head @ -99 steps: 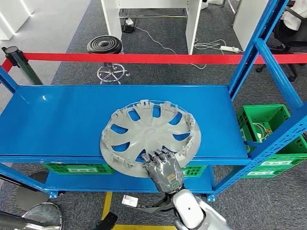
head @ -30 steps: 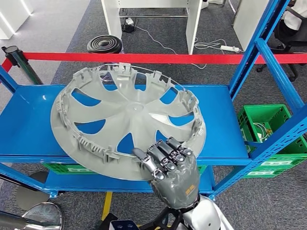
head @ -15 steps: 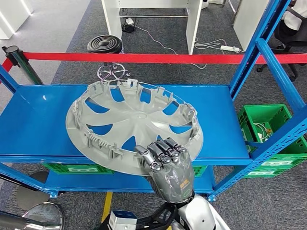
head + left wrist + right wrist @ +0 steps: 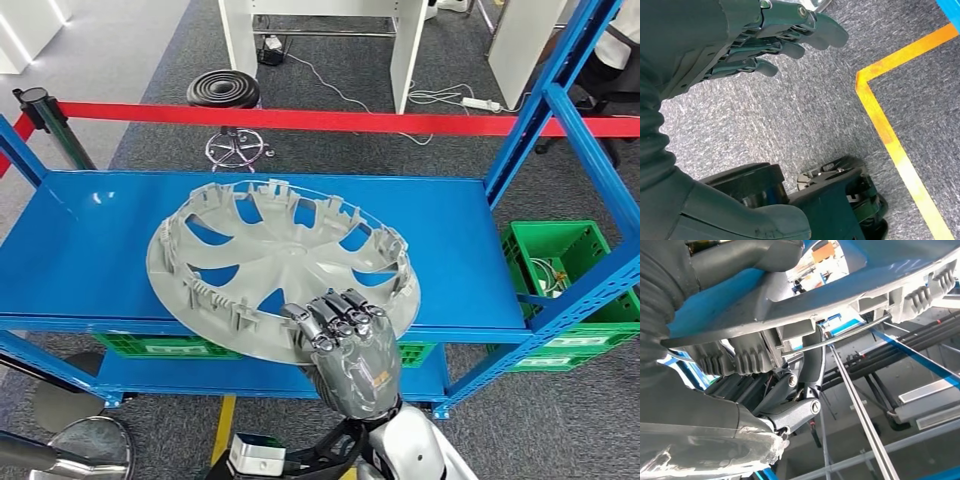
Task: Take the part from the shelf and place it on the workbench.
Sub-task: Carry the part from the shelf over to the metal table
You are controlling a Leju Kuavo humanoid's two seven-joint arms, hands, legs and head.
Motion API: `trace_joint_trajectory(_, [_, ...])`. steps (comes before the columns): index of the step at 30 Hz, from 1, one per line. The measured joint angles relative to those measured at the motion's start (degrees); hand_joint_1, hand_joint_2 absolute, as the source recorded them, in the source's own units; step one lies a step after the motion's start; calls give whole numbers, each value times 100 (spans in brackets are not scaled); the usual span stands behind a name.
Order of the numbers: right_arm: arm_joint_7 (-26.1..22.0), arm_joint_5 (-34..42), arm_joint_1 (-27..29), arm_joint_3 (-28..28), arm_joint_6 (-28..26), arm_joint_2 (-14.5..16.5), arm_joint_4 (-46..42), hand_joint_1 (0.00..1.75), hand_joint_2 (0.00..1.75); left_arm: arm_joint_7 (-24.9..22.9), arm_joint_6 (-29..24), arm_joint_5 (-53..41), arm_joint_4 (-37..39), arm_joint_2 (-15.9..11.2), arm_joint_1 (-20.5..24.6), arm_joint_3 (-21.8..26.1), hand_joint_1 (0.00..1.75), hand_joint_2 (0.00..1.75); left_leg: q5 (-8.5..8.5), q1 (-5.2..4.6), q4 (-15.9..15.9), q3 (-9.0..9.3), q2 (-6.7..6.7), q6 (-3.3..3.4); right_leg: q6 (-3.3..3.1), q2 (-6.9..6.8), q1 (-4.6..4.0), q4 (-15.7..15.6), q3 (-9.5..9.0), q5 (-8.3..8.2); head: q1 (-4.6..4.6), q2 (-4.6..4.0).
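Wheel cover lowering since half-second ago, tilting flatter over blue shelf; right hand gripping rim at 6 o'clock; left hand hanging empty, fingers apart; set-down on shelf likely beginning.

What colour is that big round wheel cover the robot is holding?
The wheel cover is plain light grey, clearest in the head view.

Wheel covers: one, in my right hand.
Blue shelves: one.
Green crates: four, two far right.
Stools: one.
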State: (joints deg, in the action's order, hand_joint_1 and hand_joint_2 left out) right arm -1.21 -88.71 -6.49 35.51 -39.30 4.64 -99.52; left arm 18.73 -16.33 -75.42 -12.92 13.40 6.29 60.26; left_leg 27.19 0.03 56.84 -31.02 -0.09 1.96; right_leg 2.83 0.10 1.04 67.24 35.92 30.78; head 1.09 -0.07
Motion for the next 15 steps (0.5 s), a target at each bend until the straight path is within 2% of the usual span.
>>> trace_joint_trajectory(2, [1,16,-16,10,-1,-1,23,175,175,8,1,14,0,2,2,0,0,175,-6,-10,18,-25,-10,-56,-34,7,-10,-654,-368,-223,2,-1])
trace_joint_trajectory(3, [1,22,-23,17,-1,-1,30,175,175,12,1,21,0,2,3,0,0,175,-18,-15,29,-41,-13,-94,-54,14,-19,-824,-459,-242,3,-1])
trace_joint_trajectory(6, [5,32,-28,28,-2,-1,41,175,175,16,2,35,0,-2,-1,0,0,175,-43,-18,60,-92,-19,-192,-140,25,-21,-900,-449,-240,5,0])
trace_joint_trajectory(7, [7,34,-30,29,-2,-1,45,175,175,16,2,38,0,-5,-2,0,0,175,28,-15,120,-129,-19,-222,-186,20,-10,-915,-426,-261,14,0])
trace_joint_trajectory(8, [7,34,-34,30,-2,-1,47,175,175,16,2,40,0,-8,-2,0,0,175,175,-10,275,-198,-20,-252,-235,12,1,-930,-393,-292,30,0])
trace_joint_trajectory(10, [5,33,-38,33,-2,-1,56,175,175,16,2,43,0,-13,-1,1,0,175,623,5,898,-441,-17,-307,-313,-9,-2,-937,-308,-354,61,0])
trace_joint_trajectory(11, [4,34,-39,33,-2,-1,63,175,175,16,2,43,0,-15,-3,1,0,175,818,13,1263,-568,-17,-325,-332,-20,-11,-934,-261,-385,67,0])
trace_joint_trajectory(12, [4,37,-38,32,-2,-1,73,175,175,16,2,44,0,-16,-5,1,0,175,916,18,1521,-639,-17,-333,-341,-29,-22,-928,-212,-417,67,0])
trace_joint_trajectory(13, [5,44,-38,32,-2,-1,85,175,175,16,3,46,0,-17,-7,1,0,175,902,20,1604,-626,-17,-331,-341,-35,-32,-921,-164,-450,67,0])
trace_joint_trajectory(14, [5,52,-38,33,-2,-1,93,175,175,16,3,49,0,-18,-8,1,0,175,773,21,1459,-498,-17,-318,-335,-36,-40,-913,-118,-483,67,0])
trace_joint_trajectory(15, [5,61,-38,33,-2,-1,99,175,175,19,4,53,0,-20,-6,1,0,175,590,20,1134,-278,-17,-297,-325,-35,-47,-906,-78,-515,67,0])
